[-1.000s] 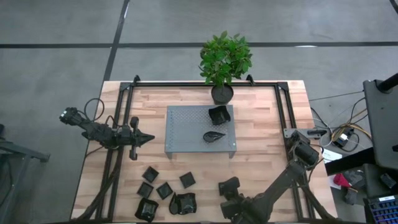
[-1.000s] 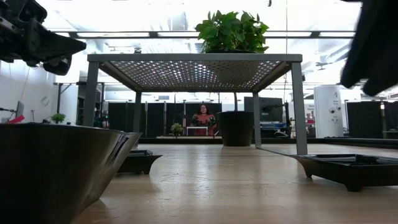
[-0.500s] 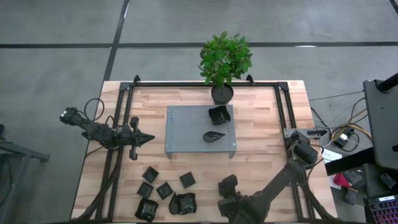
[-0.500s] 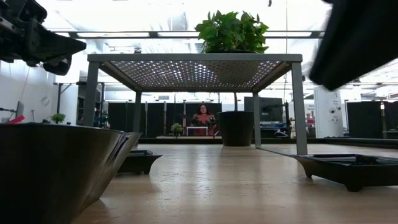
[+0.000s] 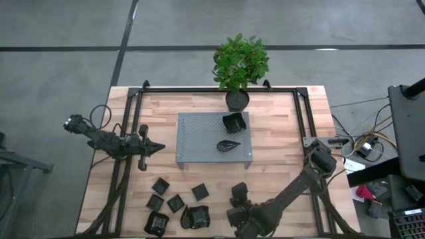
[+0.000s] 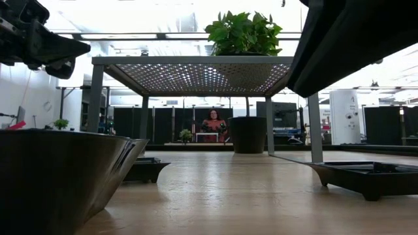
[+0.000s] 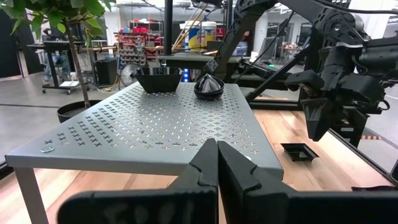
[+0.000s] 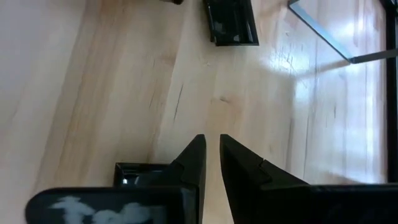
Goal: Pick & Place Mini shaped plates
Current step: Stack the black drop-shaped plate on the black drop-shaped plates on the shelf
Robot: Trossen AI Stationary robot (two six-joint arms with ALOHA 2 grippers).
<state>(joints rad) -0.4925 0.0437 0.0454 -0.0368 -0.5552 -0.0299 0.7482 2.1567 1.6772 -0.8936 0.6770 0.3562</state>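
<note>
Overhead, right gripper [image 5: 240, 194] sits low at the near edge of the wooden table [image 5: 279, 133], just right of the loose cluster of mini shaped plates [image 5: 175, 203]. Its own camera shows the two fingers [image 8: 194, 163] nearly together, a thin strip of bare wood visible between them, nothing held. One small square plate [image 8: 231, 22] lies ahead of those tips; another plate's edge [image 8: 144, 173] shows just beside the left finger.

Left gripper [image 5: 157, 148] hangs above the table's left side, well apart from the plates, pointing toward the grey perforated platform [image 5: 199, 139]. Fingers [image 7: 208, 167] pressed flat against each other, empty.

Two plates already rest on the platform: a rounded-square dish [image 5: 234, 122] at its far right corner, a leaf-shaped one [image 5: 228, 145] nearer, right of centre. Both appear at the platform's far end from the left wrist.

Remaining plates are scattered on the wood near the front edge, left of centre. Potted plant [image 5: 240, 65] stands at the far edge, behind the platform.

From table height, a dark dish [image 6: 62, 173] looms at near left; a shallow plate [image 6: 369, 176] lies right. A person [image 6: 213, 124] is seen far off in the room.
</note>
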